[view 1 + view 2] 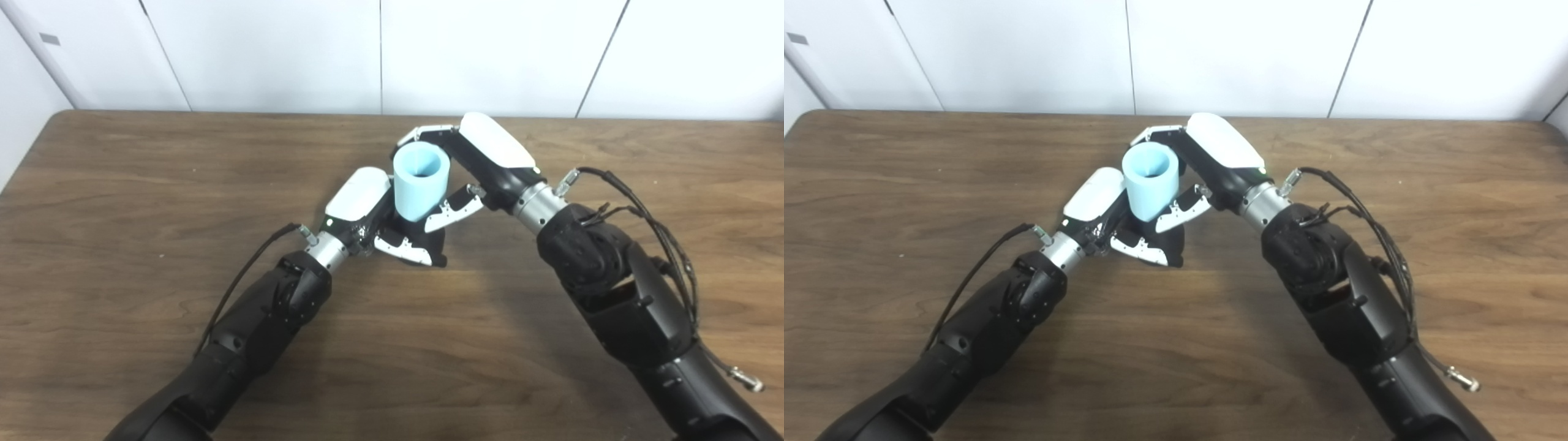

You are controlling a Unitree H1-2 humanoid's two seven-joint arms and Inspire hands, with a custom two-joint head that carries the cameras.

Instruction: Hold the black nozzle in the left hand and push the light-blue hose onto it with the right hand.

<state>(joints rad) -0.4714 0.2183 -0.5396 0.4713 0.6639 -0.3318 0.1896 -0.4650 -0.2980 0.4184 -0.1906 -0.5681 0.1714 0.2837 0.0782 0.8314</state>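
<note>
Left eye view: we see both hands meeting mid-table.
Surface: brown wood-grain table (153, 202), bare around the arms.
Room: white panelled wall (275, 55) behind the far edge.
Light-blue hose (420, 179): upright, open end up, between our two hands.
Right hand (474, 162): fingers wrapped round the hose from behind, thumb in front.
Left hand (375, 217): closed low, just beside the hose's base.
Black nozzle (422, 242): dark piece under the hose, within our left fingers; detail unclear.

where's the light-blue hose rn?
Centre of both views, above the table: light-blue hose upright in the right hand, its lower end at the left hand.
</note>
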